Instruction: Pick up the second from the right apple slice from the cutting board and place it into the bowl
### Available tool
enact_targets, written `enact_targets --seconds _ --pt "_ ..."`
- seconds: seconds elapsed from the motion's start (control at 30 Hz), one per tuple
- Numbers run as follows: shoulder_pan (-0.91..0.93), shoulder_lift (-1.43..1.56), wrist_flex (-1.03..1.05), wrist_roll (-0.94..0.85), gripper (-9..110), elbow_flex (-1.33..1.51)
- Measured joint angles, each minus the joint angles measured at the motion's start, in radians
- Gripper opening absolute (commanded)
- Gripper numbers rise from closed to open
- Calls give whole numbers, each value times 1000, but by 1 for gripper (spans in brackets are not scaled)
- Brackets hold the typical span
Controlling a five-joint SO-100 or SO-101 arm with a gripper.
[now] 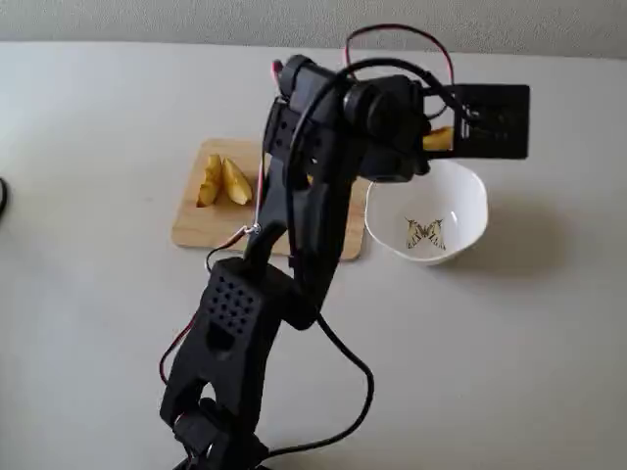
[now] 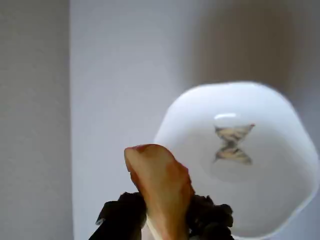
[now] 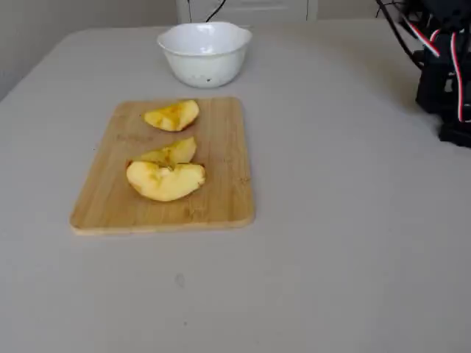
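Apple slice [image 2: 161, 187] is right up in the wrist view, pinched tight in our hand [image 2: 165, 220] above the far rim of the bowl [image 2: 280, 210]. Pickup's done, we'd say; three wedges sit on the cutting board [image 3: 221, 206]. Only the drop's left.

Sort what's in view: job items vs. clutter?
Job:
- slice, held in the end effector
- bowl, empty
- board

Just lying about:
- three other slices left on the board
- arm's cables
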Motion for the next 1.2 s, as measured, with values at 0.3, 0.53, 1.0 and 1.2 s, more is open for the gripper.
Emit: enact_targets --seconds 0.3,0.53,1.0,1.2 --pt "35 -100 2 -2 26 0" --pt "15 -112 20 -37 33 -2" --pt "-255 219 29 57 26 34" --pt "-411 672 29 91 3 229"
